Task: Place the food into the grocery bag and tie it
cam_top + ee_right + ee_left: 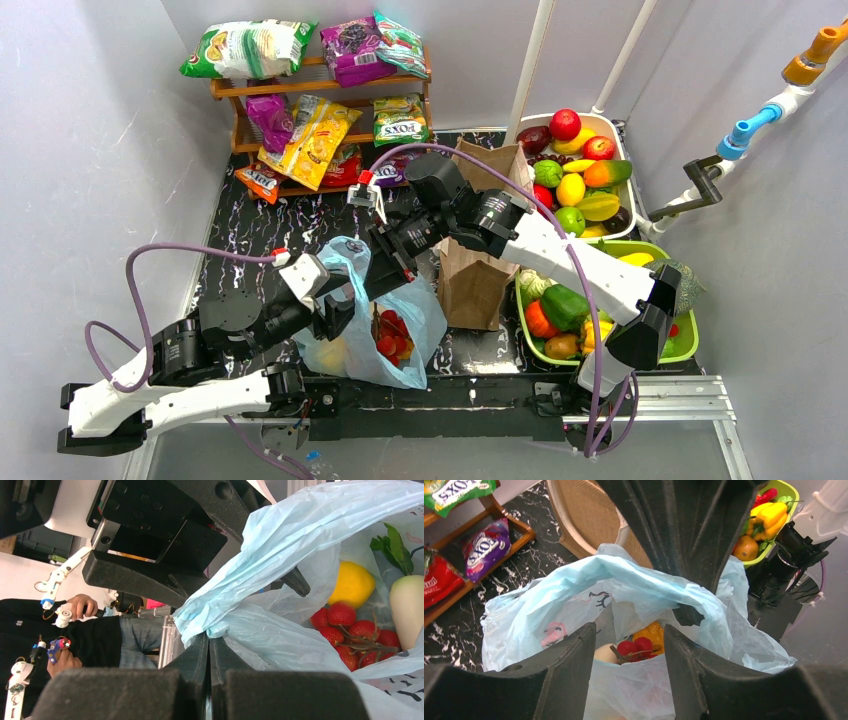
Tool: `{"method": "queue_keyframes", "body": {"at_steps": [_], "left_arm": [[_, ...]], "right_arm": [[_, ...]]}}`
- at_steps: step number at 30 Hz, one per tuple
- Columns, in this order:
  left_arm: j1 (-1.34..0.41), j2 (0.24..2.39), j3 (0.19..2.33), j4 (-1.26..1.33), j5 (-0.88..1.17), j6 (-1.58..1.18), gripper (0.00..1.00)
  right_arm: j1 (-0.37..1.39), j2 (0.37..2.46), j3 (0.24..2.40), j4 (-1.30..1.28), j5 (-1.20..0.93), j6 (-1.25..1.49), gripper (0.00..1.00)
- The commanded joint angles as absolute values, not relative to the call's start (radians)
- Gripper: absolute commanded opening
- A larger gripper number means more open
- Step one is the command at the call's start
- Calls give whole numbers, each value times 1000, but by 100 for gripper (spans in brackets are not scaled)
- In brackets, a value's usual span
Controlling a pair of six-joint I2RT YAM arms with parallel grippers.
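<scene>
The light-blue grocery bag stands open in the middle of the table, between my two grippers. Food lies inside it: red strawberries, a yellow lemon and a white radish. My right gripper is shut on the bag's far rim and holds it up; in the top view it is at the bag's back edge. My left gripper is open, its fingers either side of the bag's near rim, at the bag's left side in the top view.
A stiff brown paper bag stands just right of the blue bag. A white tub of fruit and a green tub of vegetables sit at the right. A wooden shelf with snack packets stands at the back left.
</scene>
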State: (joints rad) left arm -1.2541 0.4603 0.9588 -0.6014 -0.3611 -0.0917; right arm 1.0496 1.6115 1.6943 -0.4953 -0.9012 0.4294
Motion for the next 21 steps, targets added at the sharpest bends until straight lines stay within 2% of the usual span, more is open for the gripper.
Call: {"method": "queue_keyframes", "body": {"at_steps": [1,13,18,21], "left_arm": [[-1258,417,913,-463,-309,43,52],[-1258,325,797,-330,-309,130,60],[-1258,255,718,-196,-304,184,70],[-1258,206,669,-126,-300,219,72]], "right_arm": [[1060,1607,1710,-442,-934,443,1],[1065,1603,1699,-412,-943,459,1],[1066,1602,1698,-400,-951,468,1],[1066,1601,1698,-396,-953,470,1]]}}
